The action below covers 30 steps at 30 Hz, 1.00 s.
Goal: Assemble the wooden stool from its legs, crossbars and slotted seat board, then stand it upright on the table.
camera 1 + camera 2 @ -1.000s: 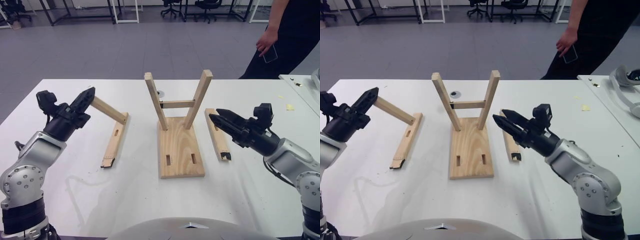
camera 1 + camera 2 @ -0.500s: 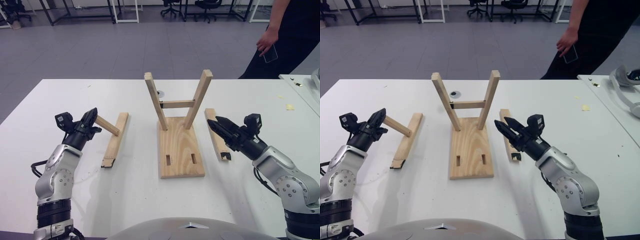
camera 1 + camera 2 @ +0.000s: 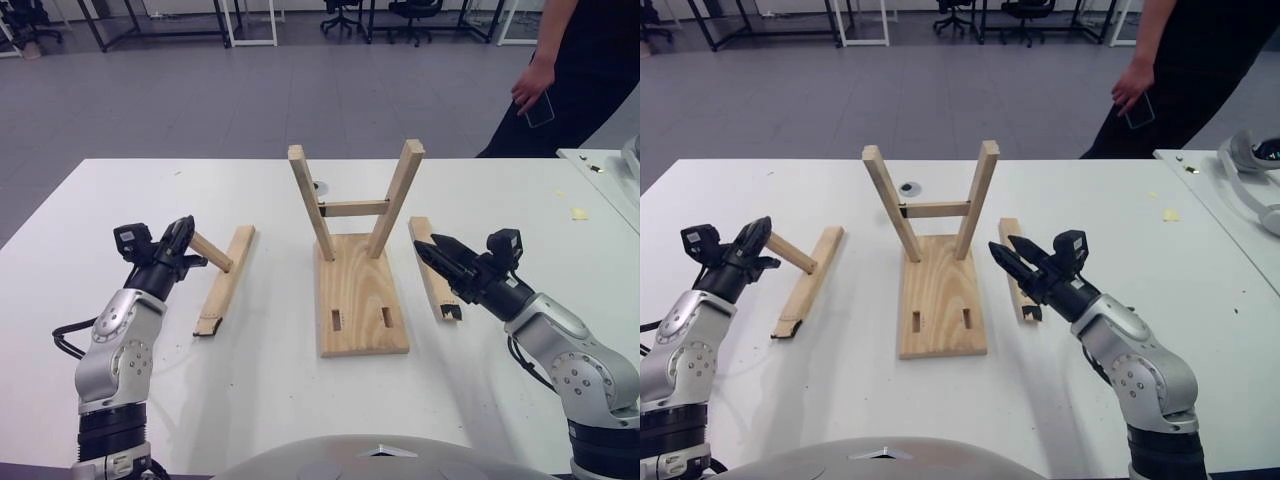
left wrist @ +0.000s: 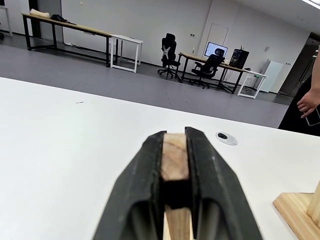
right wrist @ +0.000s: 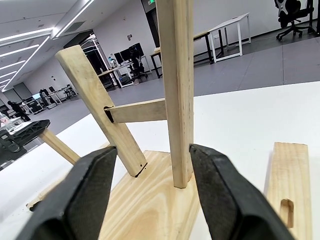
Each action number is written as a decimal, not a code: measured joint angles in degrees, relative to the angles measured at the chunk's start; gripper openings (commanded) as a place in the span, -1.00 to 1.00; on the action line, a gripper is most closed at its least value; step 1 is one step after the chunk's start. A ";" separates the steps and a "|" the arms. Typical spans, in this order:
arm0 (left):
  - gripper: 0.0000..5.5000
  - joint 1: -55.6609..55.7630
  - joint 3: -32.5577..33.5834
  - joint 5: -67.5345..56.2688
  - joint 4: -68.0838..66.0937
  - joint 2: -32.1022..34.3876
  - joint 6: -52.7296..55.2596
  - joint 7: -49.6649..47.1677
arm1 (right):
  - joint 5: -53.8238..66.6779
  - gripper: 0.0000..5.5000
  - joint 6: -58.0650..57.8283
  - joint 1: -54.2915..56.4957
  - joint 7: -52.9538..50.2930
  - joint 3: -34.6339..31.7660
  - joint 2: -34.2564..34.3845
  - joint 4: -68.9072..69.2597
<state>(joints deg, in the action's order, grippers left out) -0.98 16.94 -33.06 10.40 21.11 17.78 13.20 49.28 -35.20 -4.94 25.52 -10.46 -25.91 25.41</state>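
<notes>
Left claw (image 3: 190, 243), pulled back low and clamped on the crossbar (image 3: 212, 253), has dragged its leg (image 3: 225, 280) slightly away from the seat board (image 3: 362, 300) between the claws; right claw (image 3: 426, 245), jaws apart, hangs by the loose leg (image 3: 436, 275), second pair still unjoined.

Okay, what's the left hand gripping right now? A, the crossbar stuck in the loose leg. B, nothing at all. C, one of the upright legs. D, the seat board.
A: the left hand is closed on the crossbar that joins the leg lying flat on the table.
</notes>
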 measured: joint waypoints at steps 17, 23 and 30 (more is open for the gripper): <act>-0.85 -0.77 -5.80 13.13 1.17 -2.87 -2.24 -5.63 | -4.90 -0.02 0.09 0.01 0.27 0.69 1.47 -1.08; -0.41 -1.69 -5.78 14.10 -2.27 -2.50 1.74 -5.00 | -6.74 -0.02 0.65 0.34 1.50 1.93 1.73 -2.11; -0.02 -1.55 -5.79 15.49 2.99 1.38 9.29 -2.75 | -8.21 -0.02 1.79 0.43 1.93 2.21 1.97 -2.55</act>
<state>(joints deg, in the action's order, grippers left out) -2.54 11.15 -17.57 13.38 22.49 27.06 10.45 41.07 -33.41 -4.52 27.45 -8.25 -23.93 22.86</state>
